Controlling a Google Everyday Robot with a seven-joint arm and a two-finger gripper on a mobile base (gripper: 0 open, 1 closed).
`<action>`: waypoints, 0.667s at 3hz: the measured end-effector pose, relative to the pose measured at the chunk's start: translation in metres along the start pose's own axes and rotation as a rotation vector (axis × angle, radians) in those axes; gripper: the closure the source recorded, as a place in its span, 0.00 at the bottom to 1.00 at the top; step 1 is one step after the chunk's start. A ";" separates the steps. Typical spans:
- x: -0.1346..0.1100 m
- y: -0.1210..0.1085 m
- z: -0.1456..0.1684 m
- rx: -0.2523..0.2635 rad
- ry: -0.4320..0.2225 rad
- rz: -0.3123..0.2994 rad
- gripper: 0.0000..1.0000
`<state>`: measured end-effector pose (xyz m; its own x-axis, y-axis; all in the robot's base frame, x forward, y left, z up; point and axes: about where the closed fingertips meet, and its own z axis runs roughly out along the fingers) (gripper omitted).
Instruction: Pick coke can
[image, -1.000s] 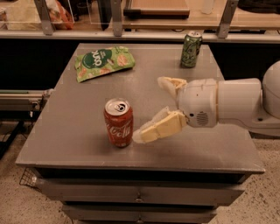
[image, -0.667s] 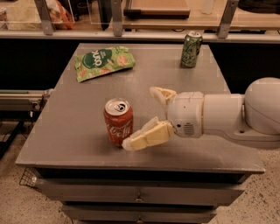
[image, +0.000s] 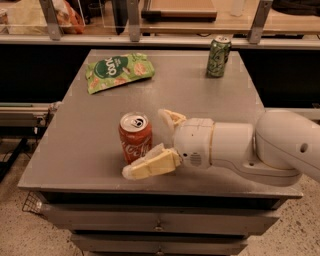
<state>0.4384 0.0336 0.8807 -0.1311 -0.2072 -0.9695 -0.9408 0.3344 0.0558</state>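
Your end effector (image: 143, 143) sits low over the front part of the desk (image: 75, 150), reaching in from the right on the white arm (image: 250, 147). Its two cream fingers (image: 150, 166) are spread wide. The near one lies across the foot of the coke can (image: 135, 141) on the side facing you; the far one points past the can's back right. You cannot tell whether either finger touches it.

The coke can stands upright between those fingers, near the front edge and a little left of the middle. Its long axis is vertical, its silver top with the pull tab faces up, and the white script on its side runs around the can.

Farther back, a green soda can (image: 218, 56) stands upright near the desk's far right corner, well apart from the red one. A green snack bag (image: 118, 71) lies flat at the far left. Nothing shows what is inside either can or the bag. Below the desk's front edge are drawers (image: 160, 220).
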 end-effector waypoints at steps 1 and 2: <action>-0.002 0.005 0.014 0.013 -0.047 0.023 0.17; -0.001 0.004 0.018 0.035 -0.070 0.038 0.48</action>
<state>0.4402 0.0517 0.8779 -0.1437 -0.1292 -0.9812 -0.9237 0.3734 0.0861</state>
